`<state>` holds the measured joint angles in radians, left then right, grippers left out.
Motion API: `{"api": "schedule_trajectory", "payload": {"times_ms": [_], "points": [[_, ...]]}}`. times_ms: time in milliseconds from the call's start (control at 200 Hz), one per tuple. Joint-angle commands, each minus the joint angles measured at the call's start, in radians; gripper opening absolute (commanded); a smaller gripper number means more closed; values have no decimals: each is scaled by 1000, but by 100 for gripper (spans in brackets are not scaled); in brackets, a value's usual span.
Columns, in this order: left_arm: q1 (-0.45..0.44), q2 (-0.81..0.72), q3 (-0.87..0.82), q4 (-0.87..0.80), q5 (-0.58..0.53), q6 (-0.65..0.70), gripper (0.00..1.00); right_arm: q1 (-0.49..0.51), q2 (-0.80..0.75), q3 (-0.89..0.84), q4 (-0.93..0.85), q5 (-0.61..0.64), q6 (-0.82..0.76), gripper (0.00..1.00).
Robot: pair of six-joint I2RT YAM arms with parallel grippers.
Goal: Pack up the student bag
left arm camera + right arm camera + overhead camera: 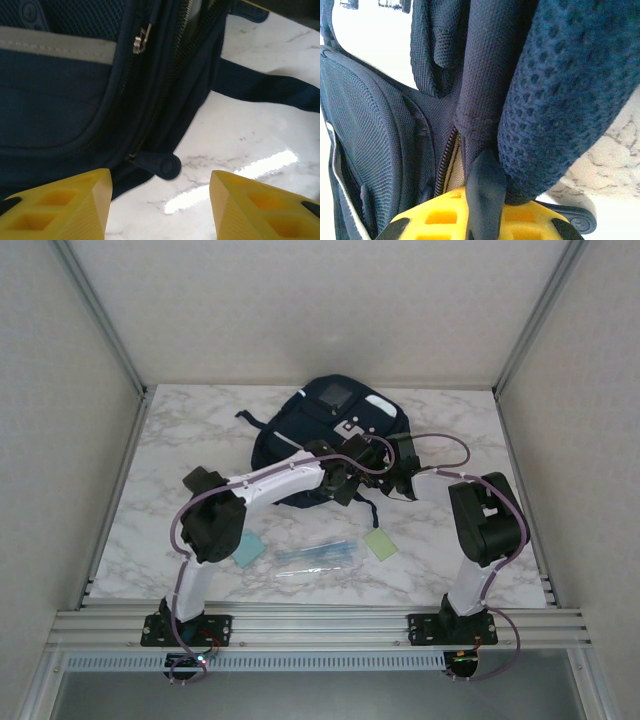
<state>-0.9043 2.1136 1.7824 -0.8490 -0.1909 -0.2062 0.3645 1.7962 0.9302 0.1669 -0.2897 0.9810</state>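
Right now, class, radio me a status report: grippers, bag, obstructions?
Left gripper: jaws open beside zip tab. Right gripper: jaws shut on student bag strap. Pens, blue pad, green pad unpacked, not blocking.

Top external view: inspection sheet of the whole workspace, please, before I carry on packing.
Surface: white marble-pattern table, glossy, no spills seen.
Job's things: large dark navy fabric backpack lying at the far middle, black straps trailing.
Clutter: light blue square pad, clear plastic packet of blue sticks, pale green square pad, all loose, nearer than the bag.
Grippers: left gripper open beside the bag's lower edge; right gripper against the bag, fabric strip between its fingers, grip unclear.
Cables: purplish cables looped along both arms, no snag seen.
Surroundings: pale panel walls, aluminium frame rails; nothing else seen.
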Motion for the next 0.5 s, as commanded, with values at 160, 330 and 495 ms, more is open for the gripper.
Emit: {"api": "schedule_trajectory", "payload": {"times_ms": [160,330,495], "points": [[0,51,26,13,-82,83,41,13,-1,24,13,-45,-17,0],[0,71,19,13,-83,90,32,15,3,29,14,-45,-14,0],[2,75,8,6,-94,89,25,14,1,30,9,-41,-16,0]]}}
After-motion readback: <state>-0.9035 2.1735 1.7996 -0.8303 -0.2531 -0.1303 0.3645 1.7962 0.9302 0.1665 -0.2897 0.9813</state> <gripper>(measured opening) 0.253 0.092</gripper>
